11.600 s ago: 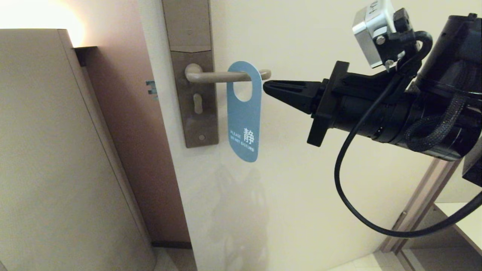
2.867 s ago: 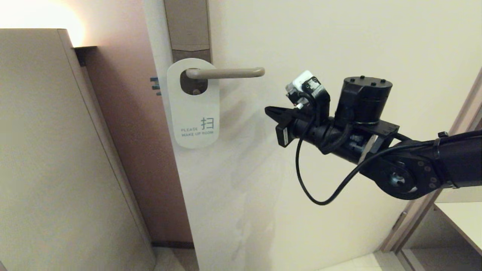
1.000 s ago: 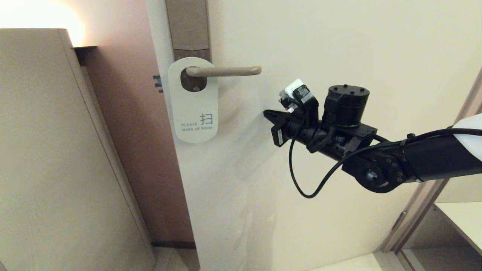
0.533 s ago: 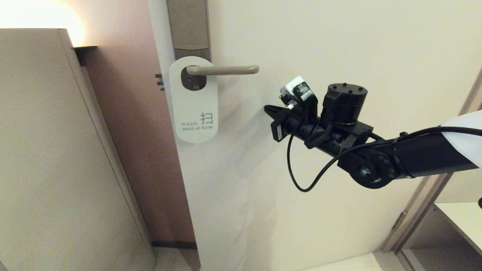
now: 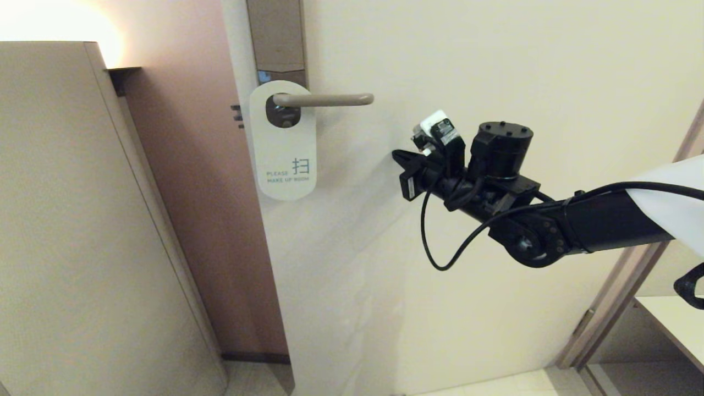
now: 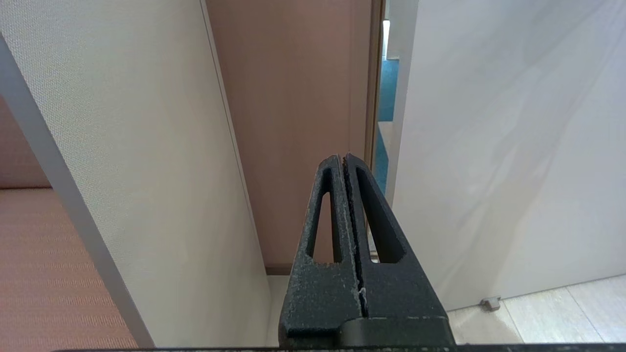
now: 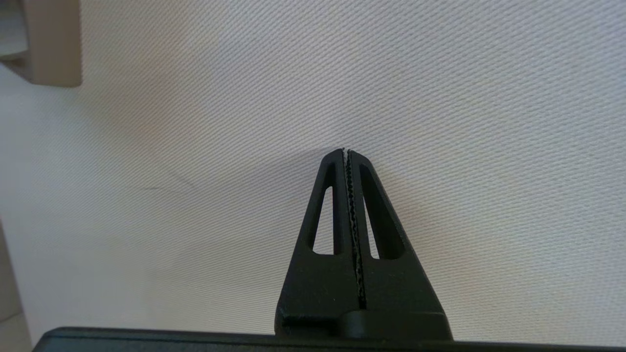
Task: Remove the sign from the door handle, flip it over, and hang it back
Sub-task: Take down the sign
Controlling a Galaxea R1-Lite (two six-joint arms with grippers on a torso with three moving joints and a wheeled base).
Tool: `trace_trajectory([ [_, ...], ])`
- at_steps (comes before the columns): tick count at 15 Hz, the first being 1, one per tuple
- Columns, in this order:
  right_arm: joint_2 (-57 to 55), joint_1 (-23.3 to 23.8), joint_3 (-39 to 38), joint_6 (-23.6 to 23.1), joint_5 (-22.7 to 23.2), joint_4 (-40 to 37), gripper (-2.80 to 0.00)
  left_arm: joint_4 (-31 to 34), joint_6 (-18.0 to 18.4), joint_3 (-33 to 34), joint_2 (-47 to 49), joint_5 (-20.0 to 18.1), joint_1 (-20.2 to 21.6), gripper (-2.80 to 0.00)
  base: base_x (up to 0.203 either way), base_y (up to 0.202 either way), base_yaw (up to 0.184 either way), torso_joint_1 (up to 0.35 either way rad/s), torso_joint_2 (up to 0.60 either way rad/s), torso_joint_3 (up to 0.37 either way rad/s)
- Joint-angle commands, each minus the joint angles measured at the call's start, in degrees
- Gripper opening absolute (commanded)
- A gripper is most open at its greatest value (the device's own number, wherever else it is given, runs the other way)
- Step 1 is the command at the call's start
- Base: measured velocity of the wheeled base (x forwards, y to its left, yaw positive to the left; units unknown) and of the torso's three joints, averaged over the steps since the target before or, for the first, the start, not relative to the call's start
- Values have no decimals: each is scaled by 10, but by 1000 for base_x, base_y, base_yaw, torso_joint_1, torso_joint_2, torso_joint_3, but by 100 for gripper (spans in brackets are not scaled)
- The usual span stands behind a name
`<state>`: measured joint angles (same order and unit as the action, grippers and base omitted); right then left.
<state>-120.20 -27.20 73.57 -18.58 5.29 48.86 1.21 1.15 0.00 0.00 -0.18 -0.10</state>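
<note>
The sign [image 5: 284,148] hangs from the door handle [image 5: 324,99] at the lever's root, white side out, with blue "PLEASE MAKE UP ROOM" text. It covers most of the backplate. My right gripper [image 5: 396,155] is shut and empty, off to the right of the sign and below the lever's free end, close to the door. In the right wrist view that gripper [image 7: 345,151] faces the door's textured surface. My left gripper [image 6: 344,157] is shut and empty, parked low, out of the head view.
A tall beige cabinet panel [image 5: 82,220] stands at the left, with a brown wall [image 5: 198,192] between it and the cream door [image 5: 467,66]. A taupe lock plate [image 5: 275,33] sits above the handle. A door frame [image 5: 621,297] and a white shelf [image 5: 676,319] lie at the lower right.
Long before, the sign hung blue side out near the lever's tip; since then it hangs white side out at the root. Over the last second my right gripper moved slightly away and the door swung a little.
</note>
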Motion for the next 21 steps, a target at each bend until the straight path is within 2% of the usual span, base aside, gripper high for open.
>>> trace_trajectory([
  [1,-11,1,11,-1,-7,3,-280,0,0,0,0,0,0,-280,0,0,0,0,0,0],
  [21,-116,64,114,-2,-45,16,-280,0,0,0,0,0,0,-280,0,0,0,0,0,0],
])
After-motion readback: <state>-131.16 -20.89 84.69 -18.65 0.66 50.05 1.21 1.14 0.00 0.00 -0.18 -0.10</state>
